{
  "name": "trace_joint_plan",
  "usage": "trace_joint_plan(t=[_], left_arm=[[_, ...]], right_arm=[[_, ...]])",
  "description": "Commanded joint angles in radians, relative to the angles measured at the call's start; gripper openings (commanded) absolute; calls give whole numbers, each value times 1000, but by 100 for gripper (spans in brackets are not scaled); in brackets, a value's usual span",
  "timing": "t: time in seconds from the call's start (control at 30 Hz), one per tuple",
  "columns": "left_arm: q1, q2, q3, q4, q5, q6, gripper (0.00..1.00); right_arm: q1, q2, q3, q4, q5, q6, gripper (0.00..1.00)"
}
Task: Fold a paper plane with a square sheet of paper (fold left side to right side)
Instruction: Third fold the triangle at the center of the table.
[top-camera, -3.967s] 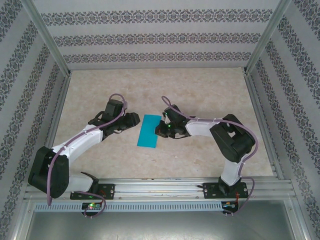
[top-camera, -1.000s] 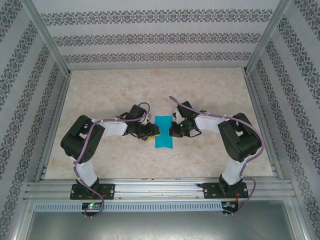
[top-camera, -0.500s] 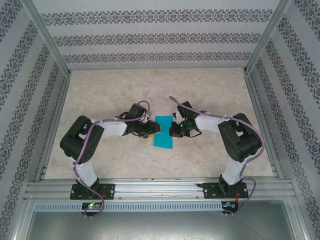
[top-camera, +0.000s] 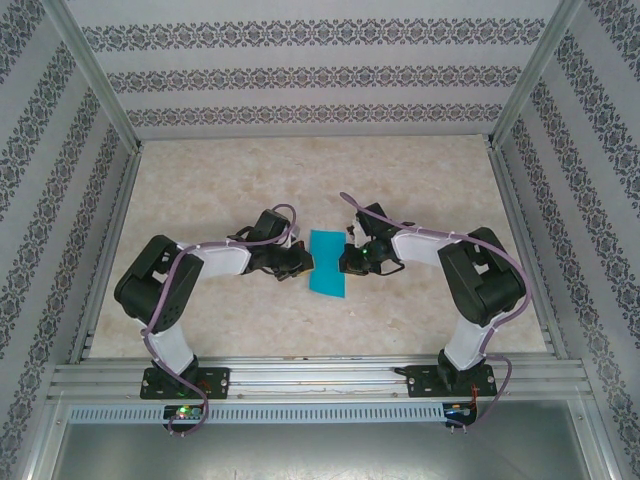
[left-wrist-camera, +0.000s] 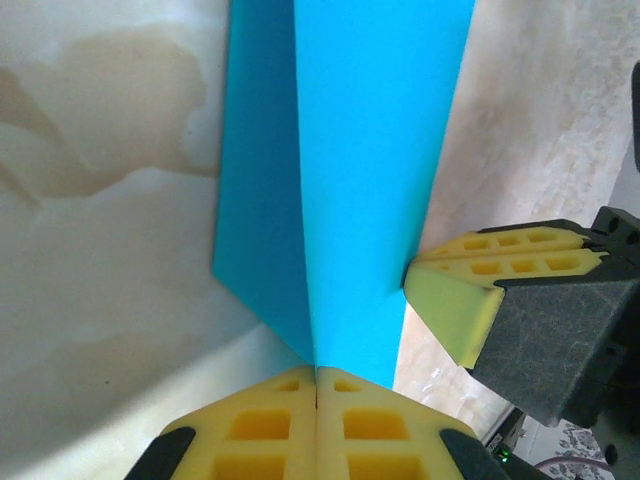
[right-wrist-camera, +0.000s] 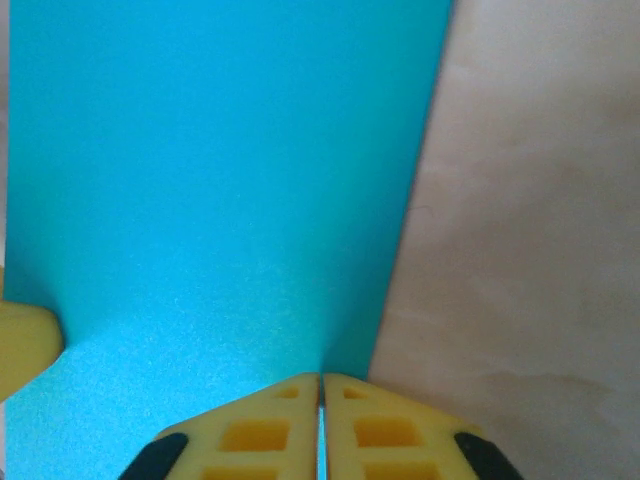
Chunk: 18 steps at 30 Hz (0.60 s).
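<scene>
With the square sheet of paper (top-camera: 327, 264) lying mid-table (top-camera: 420, 190), pinched at opposite edges by the closed left gripper (left-wrist-camera: 317, 374) and right gripper (right-wrist-camera: 320, 380), uneven pulling risked tearing it or skewing the crease.

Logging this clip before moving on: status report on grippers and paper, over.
Left gripper shut on the turquoise paper at its crease. Right gripper shut, tips at the paper's right edge. Paper part-folded; nothing in the way.

A plain turquoise-blue sheet of paper (top-camera: 327, 263), yellow fingertips (left-wrist-camera: 260, 432), a beige marbled table (top-camera: 300, 180), white walls (top-camera: 310, 75) with dark floral bands.
</scene>
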Motion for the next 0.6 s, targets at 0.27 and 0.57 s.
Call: trace_joint_plan(t=[0.27, 0.57], left_arm=[[-23, -65, 3, -123, -61, -143, 0], [-32, -61, 2, -105, -61, -211, 0]], right_arm=[[-21, -295, -155, 106, 115, -103, 49], [211, -580, -297, 146, 386, -299, 61]])
